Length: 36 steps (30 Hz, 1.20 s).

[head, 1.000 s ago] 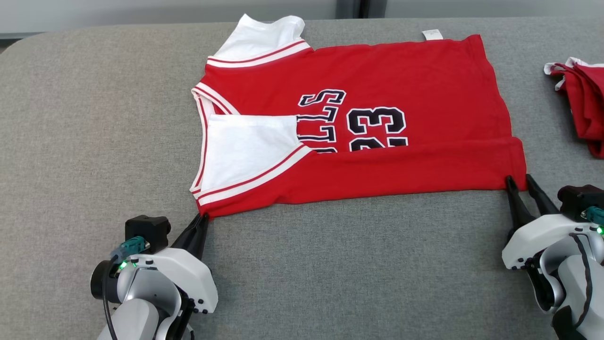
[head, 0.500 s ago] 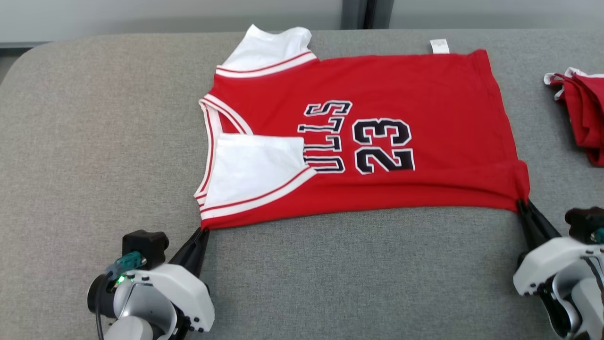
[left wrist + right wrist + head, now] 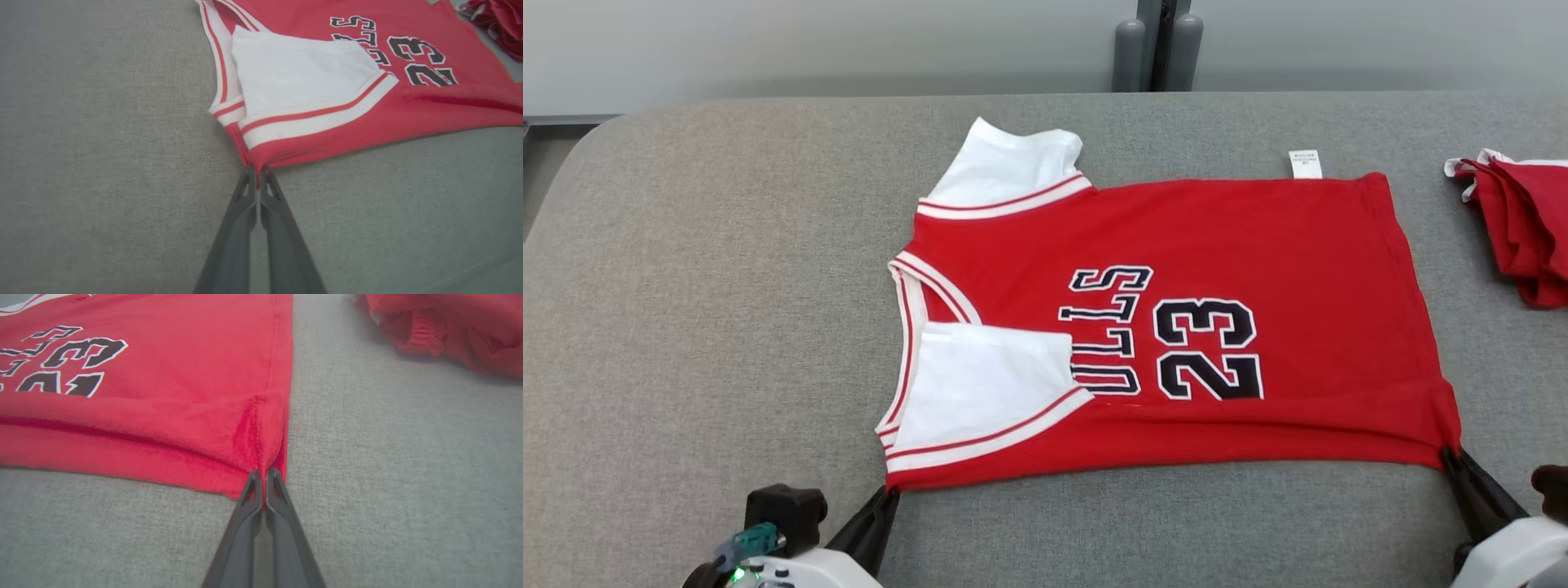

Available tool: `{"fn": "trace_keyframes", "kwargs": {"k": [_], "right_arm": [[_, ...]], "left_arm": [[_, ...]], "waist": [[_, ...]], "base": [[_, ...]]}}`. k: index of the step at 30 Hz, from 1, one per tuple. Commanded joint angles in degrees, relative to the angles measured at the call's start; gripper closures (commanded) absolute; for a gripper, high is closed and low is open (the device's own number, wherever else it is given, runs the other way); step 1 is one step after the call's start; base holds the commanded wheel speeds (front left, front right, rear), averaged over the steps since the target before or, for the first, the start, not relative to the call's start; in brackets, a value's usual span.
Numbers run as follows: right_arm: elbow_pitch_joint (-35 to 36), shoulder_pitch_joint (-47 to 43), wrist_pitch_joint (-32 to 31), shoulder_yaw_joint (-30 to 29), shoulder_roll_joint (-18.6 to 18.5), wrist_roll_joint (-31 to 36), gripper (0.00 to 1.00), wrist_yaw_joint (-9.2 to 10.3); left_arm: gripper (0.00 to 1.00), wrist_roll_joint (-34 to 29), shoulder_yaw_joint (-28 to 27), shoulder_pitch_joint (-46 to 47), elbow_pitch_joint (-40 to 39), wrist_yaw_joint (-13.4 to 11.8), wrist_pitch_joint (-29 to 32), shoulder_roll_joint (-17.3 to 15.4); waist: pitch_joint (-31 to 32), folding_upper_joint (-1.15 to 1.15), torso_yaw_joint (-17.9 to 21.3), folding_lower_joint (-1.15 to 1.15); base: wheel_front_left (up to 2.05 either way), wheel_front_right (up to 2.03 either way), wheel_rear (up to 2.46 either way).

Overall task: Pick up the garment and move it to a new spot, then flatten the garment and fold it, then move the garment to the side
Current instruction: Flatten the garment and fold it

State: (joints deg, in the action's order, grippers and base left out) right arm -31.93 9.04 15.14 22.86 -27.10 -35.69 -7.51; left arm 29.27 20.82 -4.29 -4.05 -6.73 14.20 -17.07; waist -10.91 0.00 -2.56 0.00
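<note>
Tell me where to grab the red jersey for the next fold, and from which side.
Take the jersey by the two corners of its near edge, coming in low from the near side. It lies flat on the table, so that doubled edge likely gives the best bite. The left gripper and right gripper are pinched shut on those corners.

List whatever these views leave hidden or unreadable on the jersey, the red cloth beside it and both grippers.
- Head view: the first letters on the jersey lie under the folded white sleeve.
- Head view: print on the care tag is too small to read.
- Head view: the red cloth is cut off by the right edge.
- Wrist views: how many layers the left gripper and right gripper pinch is hidden between shut fingers.
</note>
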Motion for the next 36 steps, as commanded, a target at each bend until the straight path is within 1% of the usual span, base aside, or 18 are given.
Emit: {"fn": "trace_keyframes", "kwargs": {"k": [1, 3, 5, 9, 10, 11, 12, 13, 14, 17, 20, 23, 25, 27, 28, 30, 33, 36], "right_arm": [[0.6, -1.1, 0.0, -0.4, -0.9, -0.4, 1.00, 0.03], [0.9, -1.7, 0.0, -0.6, -1.3, -0.3, 1.00, 0.03], [0.2, -1.8, 0.0, -0.5, -1.4, 1.0, 1.00, 0.03], [-1.4, -0.2, -0.1, -0.4, 0.1, 2.1, 1.00, 0.03], [-1.8, 0.1, -0.1, -0.7, 0.4, 2.2, 0.93, 0.03], [-2.1, 0.3, -0.1, -0.9, 0.6, 2.7, 0.69, 0.03], [-2.4, 0.7, -0.1, -1.3, 0.8, 2.9, 0.55, 0.03], [-2.6, 1.2, 0.0, -2.2, 1.0, 3.2, 0.16, 0.05], [-2.4, 1.5, 0.0, -3.3, 1.2, 3.7, 0.00, 0.06], [-0.3, 1.9, 0.0, -8.0, 2.4, 6.5, 0.00, 0.02], [3.5, 1.9, 0.0, -13.6, 4.3, 10.8, 0.00, 0.02], [8.2, 1.3, 0.0, -18.4, 7.3, 15.7, 0.00, 0.02], [11.3, 0.9, 0.0, -20.2, 10.0, 18.7, 0.00, 0.02], [13.9, 1.0, 0.0, -21.3, 12.1, 21.1, 0.00, 0.02], [14.6, 1.2, 0.0, -21.4, 13.1, 22.1, 0.00, 0.02], [15.8, 1.7, 0.0, -20.5, 15.3, 23.9, 0.00, 0.02], [16.2, 2.6, 0.0, -18.6, 17.3, 25.6, 0.00, 0.02], [16.9, 2.9, 0.0, -16.5, 19.1, 26.2, 0.00, 0.02]], "left_arm": [[1.00, 0.1, -0.2, -0.8, -1.0, -0.5, 0.5, -0.5], [1.00, 0.4, 0.0, -1.5, -2.1, -0.6, 1.5, -1.0], [1.00, 0.5, 0.1, -1.6, -2.4, -1.0, 1.8, -0.8], [1.00, 0.4, 0.4, 0.0, -1.0, -1.4, 1.3, 0.3], [1.00, 0.1, 0.4, 0.6, -0.5, -1.6, 0.8, 0.7], [0.87, 0.1, 0.3, 0.9, 0.0, -1.7, 0.3, 0.9], [0.66, 0.0, 0.2, 1.0, 0.5, -1.9, 0.0, 1.1], [0.09, -0.2, 0.0, 1.2, 0.9, -2.2, -0.5, 1.3], [0.00, -0.4, -0.3, 1.4, 1.1, -2.7, -1.0, 1.5], [0.00, -0.9, -1.4, 1.9, 0.9, -3.9, -3.1, 2.1], [0.00, -0.9, -3.1, 3.2, 0.4, -4.6, -5.8, 2.5], [0.00, -1.0, -4.1, 4.9, 0.7, -4.7, -9.2, 3.4], [0.00, -0.9, -4.4, 6.6, 1.4, -4.3, -11.6, 4.6], [0.00, -0.5, -4.5, 8.4, 2.5, -3.5, -14.0, 5.6], [0.00, 0.4, -4.8, 9.2, 3.1, -3.0, -15.6, 6.8], [0.00, 1.3, -5.3, 10.9, 5.1, -1.5, -19.1, 8.3], [0.00, 1.6, -5.6, 12.7, 8.9, -0.4, -24.6, 10.3], [0.00, -0.1, -5.2, 13.8, 12.2, -0.3, -27.7, 11.3]], "waist": [[-0.1, 0.00, -0.1, 0.00], [-0.2, 0.00, 0.0, 0.00], [-0.3, 0.00, 0.1, 0.00], [-0.4, 0.00, 0.2, 0.00], [-0.5, 0.00, 0.1, 0.00], [-0.6, 0.00, 0.1, 0.00], [-0.6, 0.00, 0.1, 0.00], [-0.7, 0.00, 0.1, 0.00], [-0.7, 0.00, 0.1, 0.00], [-0.7, 0.00, 0.3, 0.00], [-0.6, 0.00, 0.5, 0.00], [-0.2, 0.00, 0.7, 0.00], [0.2, 0.00, 1.0, 0.00], [0.4, 0.00, 1.4, 0.00], [0.6, 0.00, 1.6, 0.00], [0.9, 0.00, 2.2, 0.00], [1.6, 0.00, 3.1, 0.00], [2.3, 0.00, 4.0, 0.00]], "base": [[0.00, 0.00, 0.00], [0.00, 0.00, 0.00], [0.00, 0.00, 0.00], [0.00, 0.00, 0.00], [0.00, 0.00, 0.00], [0.00, 0.00, 0.00], [0.00, 0.00, 0.00], [0.00, 0.00, 0.00], [0.00, 0.00, 0.00], [0.00, 0.00, 0.00], [0.00, 0.00, 0.00], [0.00, 0.00, 0.00], [0.00, 0.00, 0.00], [0.00, 0.00, 0.00], [0.00, 0.00, 0.00], [0.00, 0.00, 0.00], [0.00, 0.00, 0.00], [0.00, 0.00, 0.00]]}}
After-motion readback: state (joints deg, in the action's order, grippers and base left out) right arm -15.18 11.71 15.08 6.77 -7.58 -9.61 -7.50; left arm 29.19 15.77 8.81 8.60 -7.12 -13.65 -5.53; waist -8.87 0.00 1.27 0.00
